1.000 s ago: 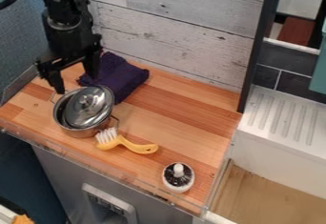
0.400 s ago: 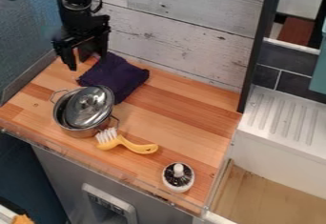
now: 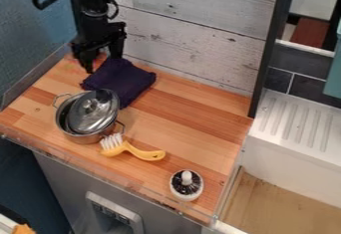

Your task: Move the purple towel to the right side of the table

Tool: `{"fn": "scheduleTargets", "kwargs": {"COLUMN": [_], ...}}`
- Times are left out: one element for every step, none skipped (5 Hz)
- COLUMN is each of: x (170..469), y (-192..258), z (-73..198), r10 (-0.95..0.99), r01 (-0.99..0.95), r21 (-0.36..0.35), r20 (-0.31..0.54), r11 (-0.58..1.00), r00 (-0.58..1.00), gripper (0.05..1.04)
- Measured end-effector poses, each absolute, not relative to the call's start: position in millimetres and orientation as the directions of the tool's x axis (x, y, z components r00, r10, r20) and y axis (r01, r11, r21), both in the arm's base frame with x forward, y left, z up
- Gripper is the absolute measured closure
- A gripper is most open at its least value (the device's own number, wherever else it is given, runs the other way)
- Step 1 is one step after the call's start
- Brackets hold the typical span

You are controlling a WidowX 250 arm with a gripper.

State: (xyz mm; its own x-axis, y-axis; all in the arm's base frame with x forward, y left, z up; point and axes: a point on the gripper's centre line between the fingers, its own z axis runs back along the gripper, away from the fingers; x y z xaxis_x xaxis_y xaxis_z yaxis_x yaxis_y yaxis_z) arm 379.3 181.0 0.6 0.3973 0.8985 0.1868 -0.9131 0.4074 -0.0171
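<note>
On the striped wooden surface [image 3: 186, 126], towards its rear left, our folded dark-purple cloth towel [image 3: 121, 81] lies just right of and nearer us than the black two-finger tool [image 3: 102, 63], spread wide, so we'd shift rightward to grasp.

- We lose the arm [image 3: 93, 1]'s top past the upper edge.
- Our view into the pot [image 3: 79, 138] is mostly hidden by its lid [image 3: 93, 120].
- We find the teal object [image 3: 334, 76] cut off at right.
</note>
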Motion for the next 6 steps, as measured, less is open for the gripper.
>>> {"fn": "scheduleTargets", "kwargs": {"x": [387, 390, 388, 386, 384, 383], "y": [179, 178, 177, 175, 171, 160], "z": [-17, -21, -27, -34, -39, -43], "r10": [0.906, 0.917, 0.920, 0.923, 0.928, 0.925], "r01": [-0.912, -0.922, -0.924, -0.926, -0.930, -0.926], "r21": [-0.060, -0.068, -0.065, -0.060, -0.069, -0.069], "r20": [0.159, 0.151, 0.145, 0.134, 0.126, 0.122], "r11": [0.406, 0.382, 0.377, 0.372, 0.361, 0.371], "r00": [0.393, 0.369, 0.365, 0.362, 0.351, 0.361], "gripper": [0.083, 0.083, 0.083, 0.083, 0.083, 0.083]}}
